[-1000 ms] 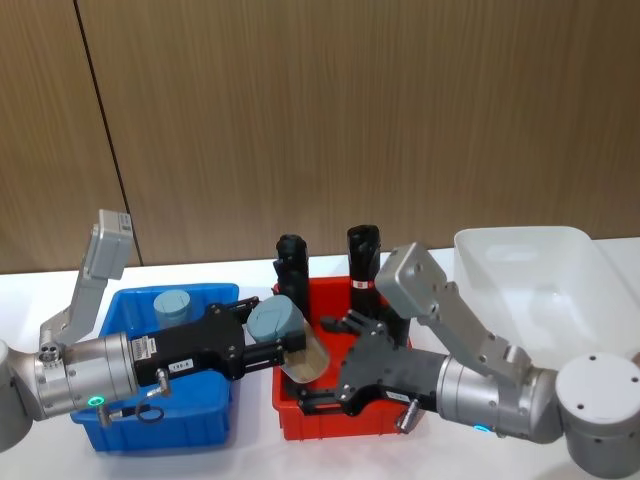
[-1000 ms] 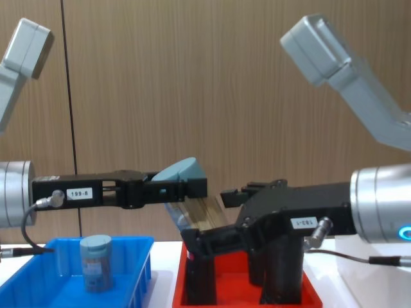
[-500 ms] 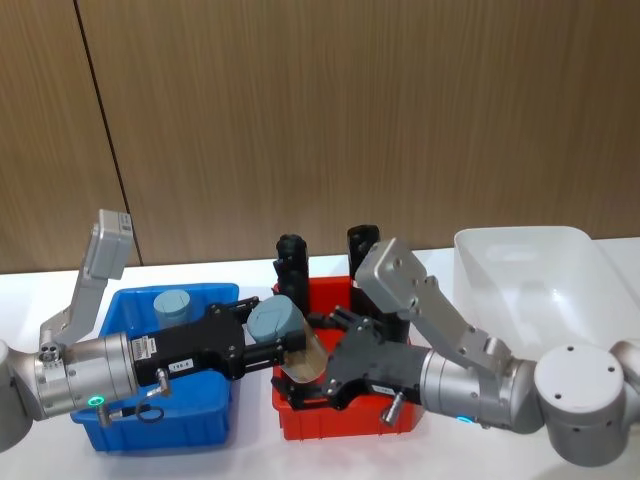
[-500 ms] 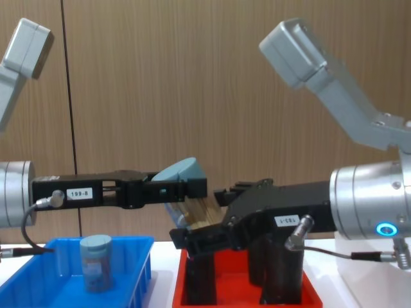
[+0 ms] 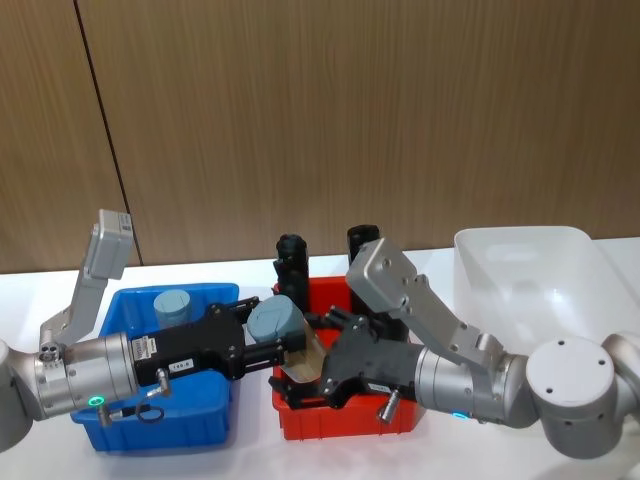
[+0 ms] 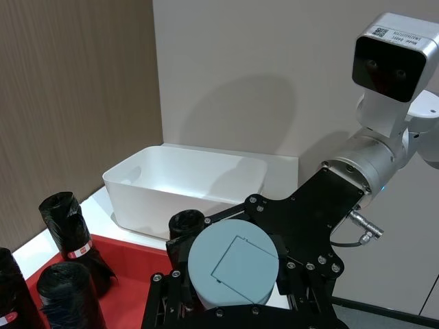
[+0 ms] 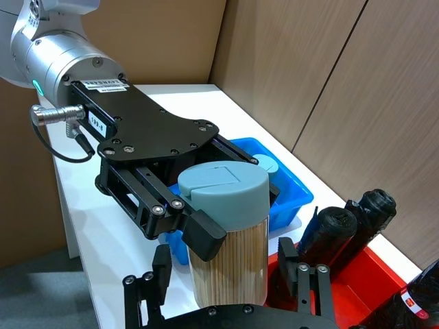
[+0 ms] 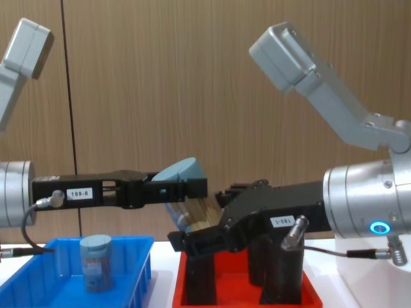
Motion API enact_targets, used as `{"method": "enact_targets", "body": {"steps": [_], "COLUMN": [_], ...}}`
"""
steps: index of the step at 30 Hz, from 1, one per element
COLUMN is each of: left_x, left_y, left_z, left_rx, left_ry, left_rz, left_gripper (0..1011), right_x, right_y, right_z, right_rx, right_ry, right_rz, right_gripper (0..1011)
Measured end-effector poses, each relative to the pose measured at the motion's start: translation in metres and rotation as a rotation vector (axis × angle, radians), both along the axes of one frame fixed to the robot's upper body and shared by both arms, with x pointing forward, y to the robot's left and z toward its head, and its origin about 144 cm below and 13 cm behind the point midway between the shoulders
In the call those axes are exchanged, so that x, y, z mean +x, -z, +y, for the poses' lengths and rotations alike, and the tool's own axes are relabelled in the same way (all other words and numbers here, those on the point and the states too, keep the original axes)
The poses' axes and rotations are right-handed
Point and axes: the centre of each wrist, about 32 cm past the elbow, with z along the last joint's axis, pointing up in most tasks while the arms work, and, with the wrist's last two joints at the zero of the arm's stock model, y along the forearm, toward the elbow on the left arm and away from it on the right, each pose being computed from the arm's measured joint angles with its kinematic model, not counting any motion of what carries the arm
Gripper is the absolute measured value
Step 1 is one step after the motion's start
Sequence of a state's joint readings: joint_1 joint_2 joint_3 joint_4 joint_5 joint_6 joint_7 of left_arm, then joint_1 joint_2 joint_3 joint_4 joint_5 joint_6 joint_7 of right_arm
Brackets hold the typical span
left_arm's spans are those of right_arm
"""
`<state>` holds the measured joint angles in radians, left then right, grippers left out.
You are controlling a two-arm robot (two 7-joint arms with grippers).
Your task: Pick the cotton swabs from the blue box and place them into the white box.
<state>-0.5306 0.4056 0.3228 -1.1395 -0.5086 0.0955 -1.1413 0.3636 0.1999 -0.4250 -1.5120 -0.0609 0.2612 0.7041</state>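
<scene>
A cotton swabs jar [image 5: 290,345], clear with a pale blue-grey lid, hangs tilted over the left edge of the red bin, my left gripper [image 5: 276,336] shut on it just below the lid. The wrist views show the jar [image 7: 228,236] and its lid [image 6: 233,271] close up. My right gripper [image 5: 303,358] is open, its fingers [image 7: 161,266] standing either side of the jar's lower end without touching. A second jar [image 5: 172,303] stands upright in the blue box [image 5: 222,293]. At the right sits the white box [image 5: 520,262].
The red bin [image 5: 340,428] lies between the blue and white boxes and holds black rolls [image 5: 291,260], two of them right behind the grippers. The wood-panelled wall runs close behind the table.
My right gripper has moved left to the jar, and its open fingers now flank the jar's lower end. The left gripper and jar have stayed still.
</scene>
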Motion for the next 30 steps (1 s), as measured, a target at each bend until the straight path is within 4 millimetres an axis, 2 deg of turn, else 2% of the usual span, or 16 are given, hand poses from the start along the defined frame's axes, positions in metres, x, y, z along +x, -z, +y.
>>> {"method": "enact_targets", "body": {"steps": [2, 3, 8, 10, 12, 14, 25, 28, 30], "left_x": [0.0000, 0.0000, 0.0000, 0.0000, 0.0000, 0.0000, 0.0000, 0.0000, 0.0000], "left_y": [0.0000, 0.0000, 0.0000, 0.0000, 0.0000, 0.0000, 0.0000, 0.0000, 0.0000], "left_z": [0.0000, 0.0000, 0.0000, 0.0000, 0.0000, 0.0000, 0.0000, -0.0002, -0.0001], "left_rx": [0.000, 0.000, 0.000, 0.000, 0.000, 0.000, 0.000, -0.001, -0.001], "left_ry": [0.000, 0.000, 0.000, 0.000, 0.001, 0.000, 0.000, 0.000, 0.000], "left_rz": [0.000, 0.000, 0.000, 0.000, 0.000, 0.000, 0.000, 0.000, 0.000], "left_gripper": [659, 659, 659, 659, 659, 659, 659, 705, 781], "right_x": [0.0004, 0.0009, 0.0016, 0.0017, 0.0021, 0.0021, 0.0017, 0.0009, 0.0006], "right_y": [-0.0001, -0.0004, -0.0007, -0.0008, -0.0012, -0.0012, -0.0014, -0.0012, -0.0015], "right_z": [0.0002, 0.0004, 0.0007, 0.0010, 0.0011, 0.0013, 0.0022, 0.0042, 0.0043], "right_rx": [-0.002, -0.007, -0.010, -0.011, -0.013, -0.015, -0.022, -0.023, -0.024], "right_ry": [-0.001, -0.002, -0.003, -0.004, -0.004, -0.005, -0.007, -0.014, -0.015], "right_rz": [0.000, -0.001, -0.001, -0.002, -0.003, -0.003, -0.008, -0.008, -0.010], "right_gripper": [981, 928, 835, 777, 677, 642, 624, 624, 624]}}
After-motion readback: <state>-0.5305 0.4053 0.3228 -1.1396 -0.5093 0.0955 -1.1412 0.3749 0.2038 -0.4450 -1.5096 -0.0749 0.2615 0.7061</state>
